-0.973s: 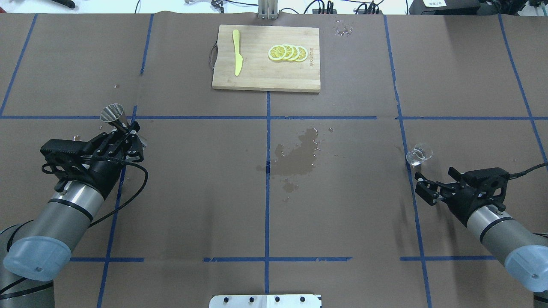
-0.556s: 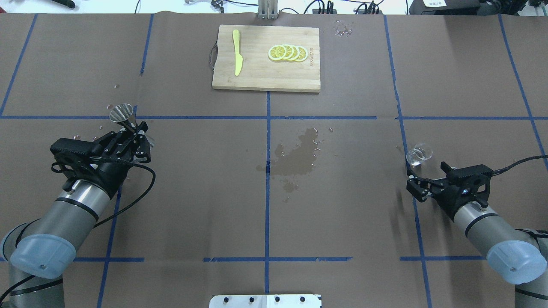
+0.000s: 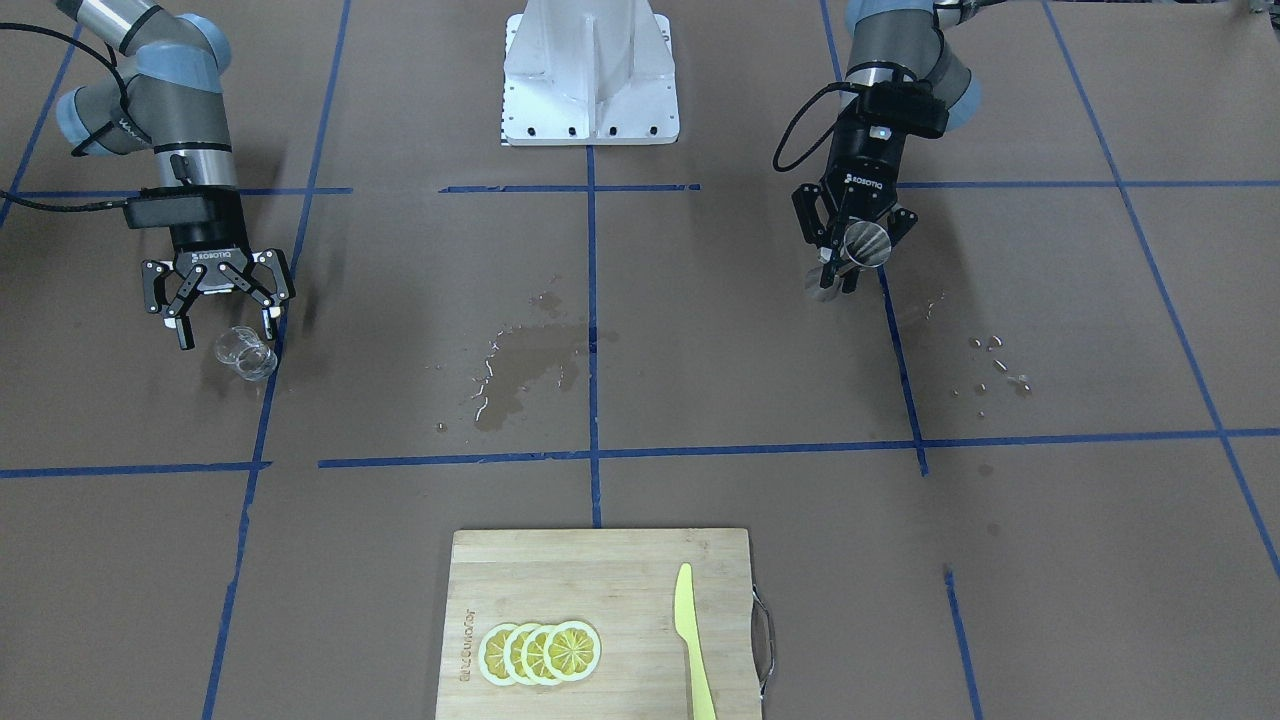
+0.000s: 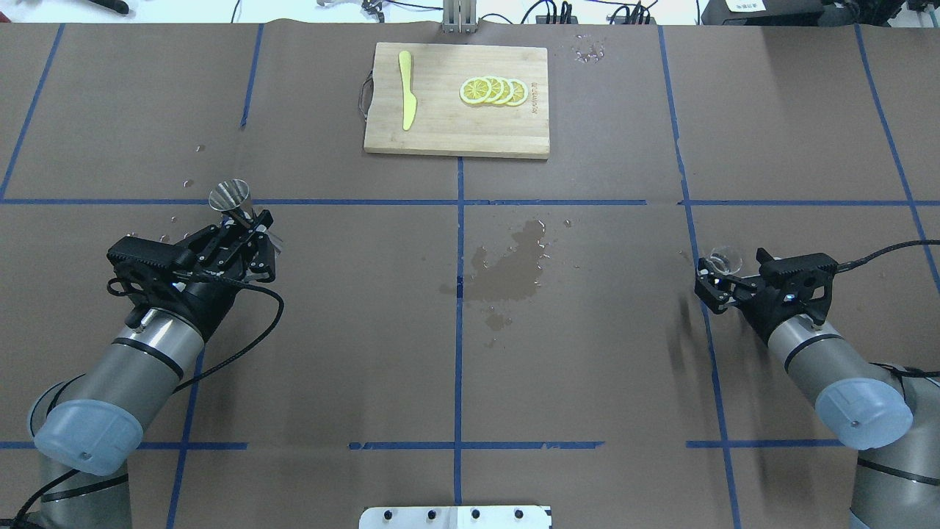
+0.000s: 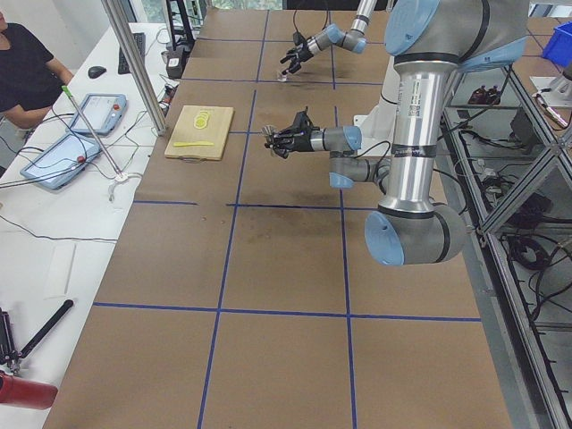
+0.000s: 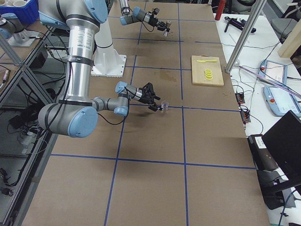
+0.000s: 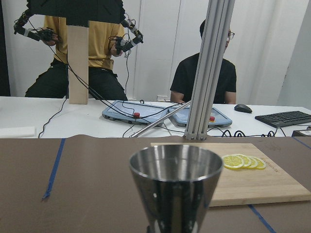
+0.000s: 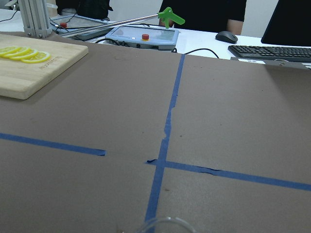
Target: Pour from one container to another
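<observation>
Desk (image 4: 330, 353) wet at centre. Left end effector (image 4: 246, 224) clamps steel cup (image 4: 230, 197). Right end effector (image 3: 227, 330) open, glass (image 3: 246, 353) just ahead of it. Risk: a finger nudge could topple the light glass before closure.

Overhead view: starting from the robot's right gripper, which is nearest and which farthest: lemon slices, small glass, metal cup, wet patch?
1. small glass, right at the right gripper
2. wet patch, in the centre
3. lemon slices, far side, near the middle
4. metal cup, far over on the left side, held in the left gripper
</observation>
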Action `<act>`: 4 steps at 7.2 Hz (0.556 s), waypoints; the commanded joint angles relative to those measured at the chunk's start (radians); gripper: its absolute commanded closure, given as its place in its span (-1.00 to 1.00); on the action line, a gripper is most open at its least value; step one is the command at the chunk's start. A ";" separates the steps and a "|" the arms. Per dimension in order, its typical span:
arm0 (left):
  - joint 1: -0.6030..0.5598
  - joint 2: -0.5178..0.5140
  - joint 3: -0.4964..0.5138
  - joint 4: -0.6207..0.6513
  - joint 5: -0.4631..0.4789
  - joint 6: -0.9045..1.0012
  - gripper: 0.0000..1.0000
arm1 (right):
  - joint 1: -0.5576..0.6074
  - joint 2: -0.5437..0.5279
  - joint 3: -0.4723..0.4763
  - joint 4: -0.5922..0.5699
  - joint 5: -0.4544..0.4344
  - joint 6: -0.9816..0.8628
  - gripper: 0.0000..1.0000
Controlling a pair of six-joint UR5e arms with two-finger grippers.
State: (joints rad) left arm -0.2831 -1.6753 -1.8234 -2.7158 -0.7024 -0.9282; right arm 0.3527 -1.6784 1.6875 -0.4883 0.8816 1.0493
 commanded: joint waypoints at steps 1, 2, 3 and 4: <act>-0.001 -0.001 -0.001 -0.001 0.000 0.002 1.00 | 0.023 0.025 -0.035 0.000 0.013 -0.006 -1.00; -0.001 -0.001 -0.001 -0.001 0.000 0.002 1.00 | 0.022 0.031 -0.040 0.000 0.016 -0.006 -1.00; -0.002 -0.001 -0.001 -0.001 0.000 0.002 1.00 | 0.022 0.042 -0.048 0.000 0.017 -0.005 -1.00; -0.002 -0.001 -0.001 -0.001 0.000 0.002 1.00 | 0.022 0.057 -0.064 0.000 0.017 -0.003 -1.00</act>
State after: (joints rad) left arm -0.2848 -1.6766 -1.8239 -2.7167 -0.7026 -0.9266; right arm 0.3738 -1.6380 1.6399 -0.4878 0.8978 1.0445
